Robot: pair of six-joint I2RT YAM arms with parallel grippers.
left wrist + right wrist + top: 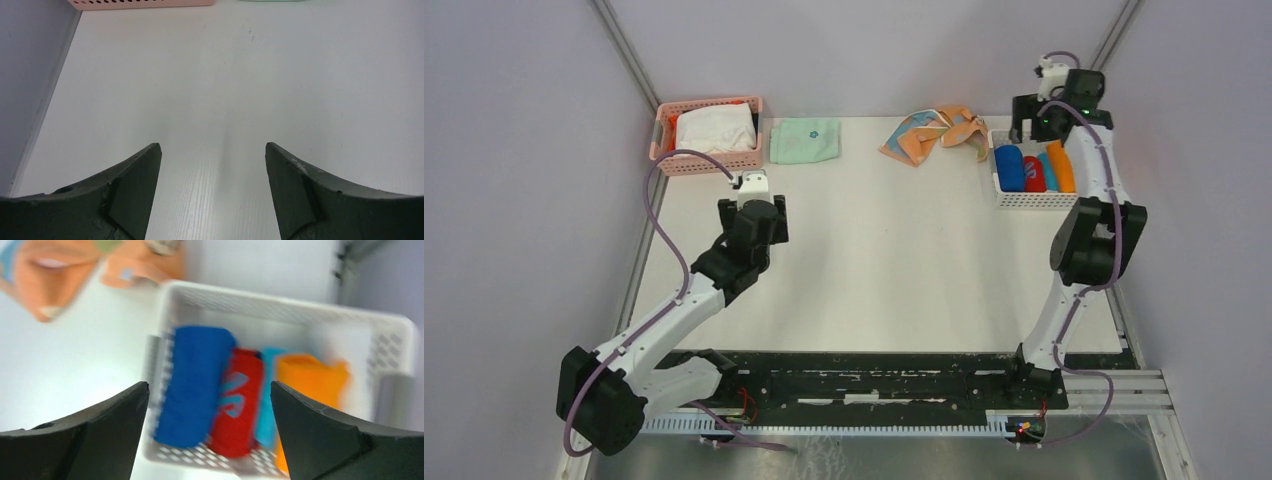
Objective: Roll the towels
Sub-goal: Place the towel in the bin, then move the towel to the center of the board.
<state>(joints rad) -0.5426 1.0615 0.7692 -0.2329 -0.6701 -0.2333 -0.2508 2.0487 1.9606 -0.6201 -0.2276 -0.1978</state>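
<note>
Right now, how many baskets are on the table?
2. Pink basket at the far-left corner, holding white cloth; white basket at the far right, holding rolled towels. None seem hidden.

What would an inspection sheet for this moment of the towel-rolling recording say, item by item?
Surface: white table, no spill or stain seen.
Job's things: blue towel and orange towel lie rolled in the white basket at the back right; peach towel lies crumpled, unrolled, on the table left of that basket.
Clutter: red roll and light blue roll between them; pink basket at the back left holds a white cloth; folded mint-green cloth beside it.
Claws: left claw open over the table, empty; right claw open above the white basket, empty.
Cables: purple cable loops along each arm, clear of the towels.
Surroundings: plain walls; nothing else seen.
</note>
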